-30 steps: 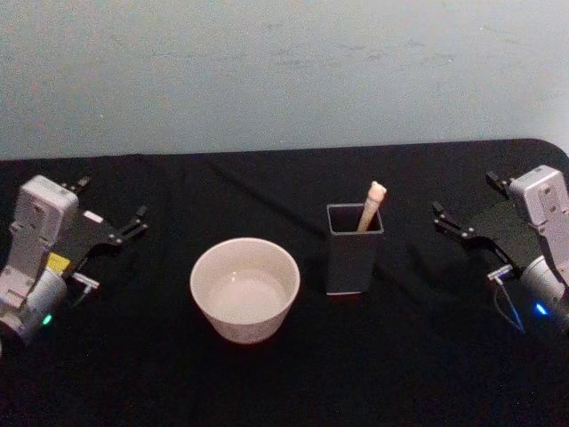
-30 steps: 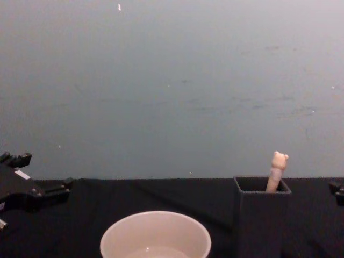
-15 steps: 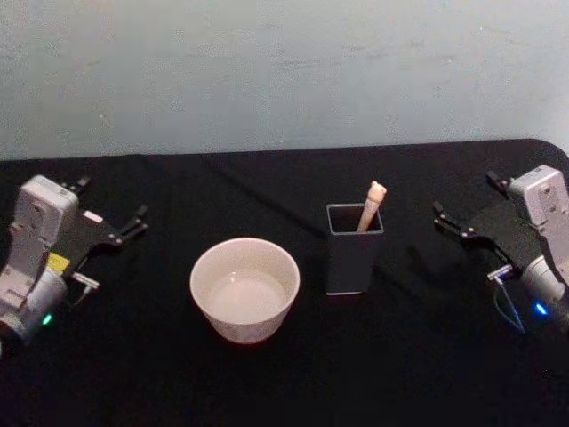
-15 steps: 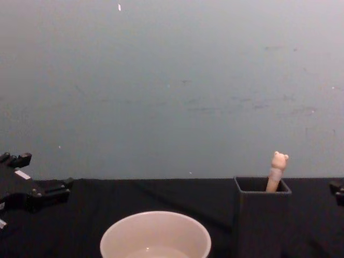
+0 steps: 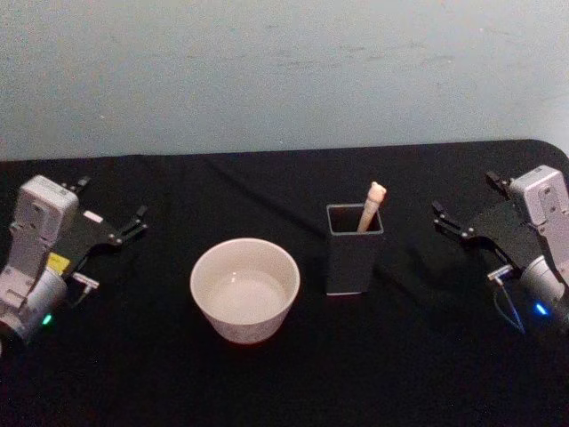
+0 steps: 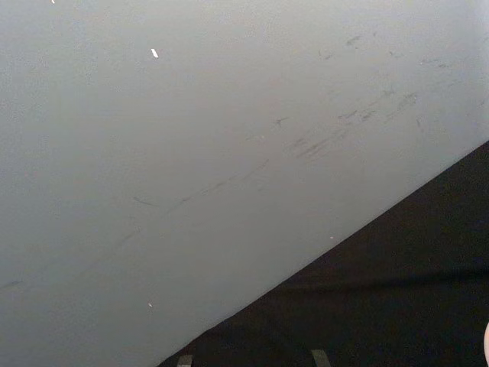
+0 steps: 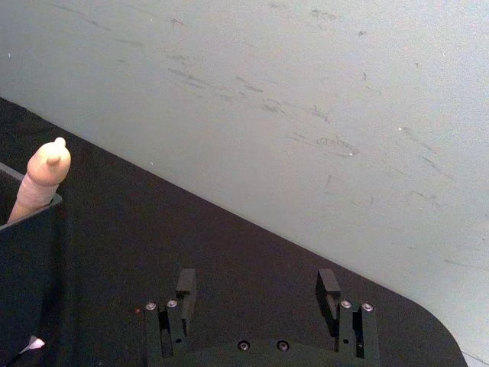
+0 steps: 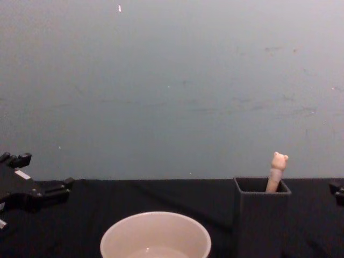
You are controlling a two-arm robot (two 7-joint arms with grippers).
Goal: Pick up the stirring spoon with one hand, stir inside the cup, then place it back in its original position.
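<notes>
One black table (image 5: pixel 267 382) carries everything. Two grippers wait near its side edges, the left gripper (image 5: pixel 114 197) and the right gripper (image 5: pixel 463 192), both spread wide and empty, with bare cloth towards the middle. One cream cup (image 5: pixel 244 289) sits just beside one dark grey holder (image 5: pixel 353 258). One stirring spoon (image 5: pixel 372 203) stands tilted inside the holder.

Stirring spoon (image 5: pixel 371 206) bowl hidden in holder (image 5: pixel 353 267) — cup (image 8: pixel 110 234) btm cropped.

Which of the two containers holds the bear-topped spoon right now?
The tall dark grey square holder, right of the wide cream-white round cup: the beige bear-topped stirring spoon leans out of its top.
</notes>
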